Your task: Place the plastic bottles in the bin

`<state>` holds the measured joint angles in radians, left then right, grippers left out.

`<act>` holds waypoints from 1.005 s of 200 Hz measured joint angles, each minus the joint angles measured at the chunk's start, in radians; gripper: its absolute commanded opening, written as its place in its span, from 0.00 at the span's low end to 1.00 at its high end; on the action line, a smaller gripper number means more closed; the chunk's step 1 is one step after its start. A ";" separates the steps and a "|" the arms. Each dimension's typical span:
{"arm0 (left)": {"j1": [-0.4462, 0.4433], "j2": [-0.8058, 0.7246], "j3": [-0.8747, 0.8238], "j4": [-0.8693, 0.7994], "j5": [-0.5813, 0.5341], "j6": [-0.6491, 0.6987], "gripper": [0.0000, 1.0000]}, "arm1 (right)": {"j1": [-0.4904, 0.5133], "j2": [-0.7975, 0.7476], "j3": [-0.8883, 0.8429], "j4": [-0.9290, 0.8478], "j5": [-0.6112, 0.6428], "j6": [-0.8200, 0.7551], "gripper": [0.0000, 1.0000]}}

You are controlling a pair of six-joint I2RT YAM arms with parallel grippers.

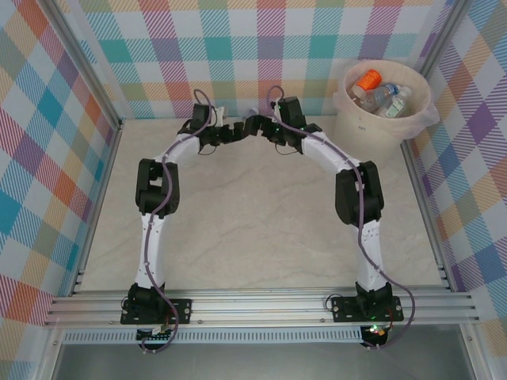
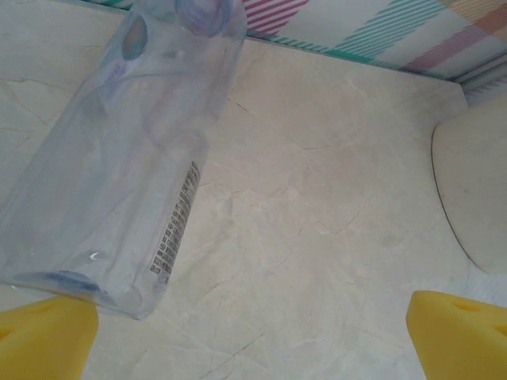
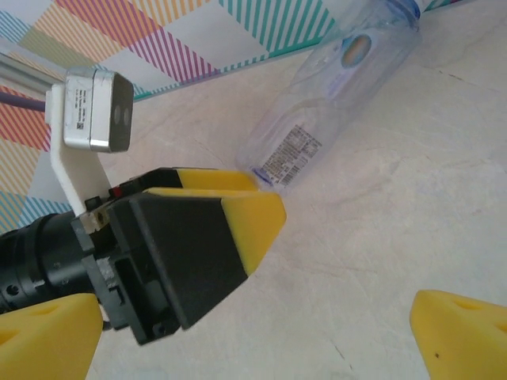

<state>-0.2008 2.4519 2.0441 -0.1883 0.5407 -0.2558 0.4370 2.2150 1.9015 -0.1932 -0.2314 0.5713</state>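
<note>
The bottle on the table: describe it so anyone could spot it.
On the tabletop by the checked back wall, a clear bottle lies on its side before the left gripper. Unlike the bottles in the bin, it is outside, barcode showing.

fine print (image 2: 176, 226) on clear bottle (image 2: 119, 150) blurred, nothing legible
</note>
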 measured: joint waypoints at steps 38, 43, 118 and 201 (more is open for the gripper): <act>-0.002 -0.036 -0.052 -0.029 -0.010 0.014 1.00 | -0.005 -0.097 -0.112 0.032 0.022 0.000 1.00; -0.002 -0.051 -0.078 -0.029 -0.014 0.014 1.00 | -0.005 -0.106 -0.123 0.035 0.024 0.000 1.00; -0.008 -0.367 -0.343 -0.054 -0.362 0.014 1.00 | -0.006 -0.163 -0.206 0.042 0.068 -0.004 1.00; -0.008 -0.081 0.009 -0.194 -0.422 0.260 1.00 | -0.007 -0.202 -0.236 0.042 0.104 -0.031 1.00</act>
<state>-0.2089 2.3707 2.0529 -0.3824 0.1184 0.0044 0.4297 2.0129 1.6657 -0.1509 -0.1276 0.5404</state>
